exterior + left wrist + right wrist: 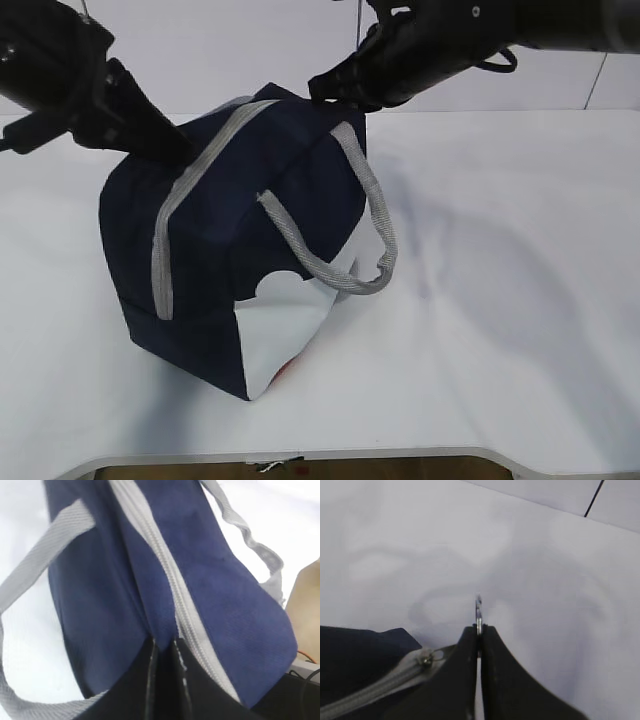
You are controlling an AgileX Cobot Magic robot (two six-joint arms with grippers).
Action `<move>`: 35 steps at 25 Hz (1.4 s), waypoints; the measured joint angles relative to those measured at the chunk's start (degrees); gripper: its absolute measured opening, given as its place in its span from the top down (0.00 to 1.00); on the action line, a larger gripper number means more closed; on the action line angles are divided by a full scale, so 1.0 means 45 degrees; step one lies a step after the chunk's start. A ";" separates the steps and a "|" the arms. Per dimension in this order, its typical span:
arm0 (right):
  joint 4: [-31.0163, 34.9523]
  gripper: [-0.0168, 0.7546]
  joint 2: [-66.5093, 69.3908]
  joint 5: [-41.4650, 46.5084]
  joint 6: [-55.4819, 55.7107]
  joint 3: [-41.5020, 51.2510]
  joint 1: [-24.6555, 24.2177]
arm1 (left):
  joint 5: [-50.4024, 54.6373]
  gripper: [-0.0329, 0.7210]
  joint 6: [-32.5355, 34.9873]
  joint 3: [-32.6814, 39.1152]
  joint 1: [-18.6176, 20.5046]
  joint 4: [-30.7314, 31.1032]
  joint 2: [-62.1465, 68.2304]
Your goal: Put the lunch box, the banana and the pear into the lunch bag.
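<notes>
The dark navy lunch bag (230, 230) stands on the white table (500, 300), its grey zipper (190, 180) running closed over the top. My left gripper (185, 150) is shut on a fold of the bag's fabric beside the zipper (165, 565); in the left wrist view the gripper (164, 642) pinches the navy cloth (215, 590). My right gripper (325, 90) is at the bag's far top corner, shut on the metal ring pull (478, 611); in the right wrist view the gripper (479, 628) stands just past the zipper slider (425, 659). The lunch box, banana and pear are out of view.
A grey woven handle (340, 270) hangs down the bag's front over the white lower panel (280, 330). The table's front edge (400, 455) is close below the bag. A pale wall (250, 50) stands behind.
</notes>
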 joint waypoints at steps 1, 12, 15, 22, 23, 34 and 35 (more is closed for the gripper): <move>0.0104 0.96 0.0113 0.0000 0.0000 0.0000 0.0001 | 0.0071 0.92 0.0000 0.0000 0.0080 0.0053 -0.0052; 0.1068 0.96 0.0904 0.0417 0.0065 -0.0145 -0.0026 | 0.0416 0.93 0.0000 0.0000 0.0185 0.0235 -0.0206; 0.1345 0.96 0.0861 0.0743 0.0042 -0.0180 -0.0047 | 0.0448 0.93 -0.0067 0.0000 0.0185 0.0235 -0.0215; 0.1904 0.96 0.0861 0.2164 -0.0001 -0.0890 -0.0104 | 0.0516 0.74 -0.1508 -0.0493 0.0185 0.0283 -0.0243; 0.1957 0.96 0.0861 0.2333 -0.0001 -0.1056 -0.0104 | 0.0525 0.66 -0.1704 -0.0795 0.0185 0.0283 -0.0275; 0.2842 0.96 0.0861 0.3438 -0.0112 -0.2267 -0.0131 | -0.0053 0.48 -0.2080 -0.2833 0.0185 0.0102 0.0452; 0.2950 0.96 0.0861 0.3438 -0.0166 -0.2267 -0.0131 | -0.0140 0.48 -0.2080 -0.2957 0.0185 0.0029 0.0774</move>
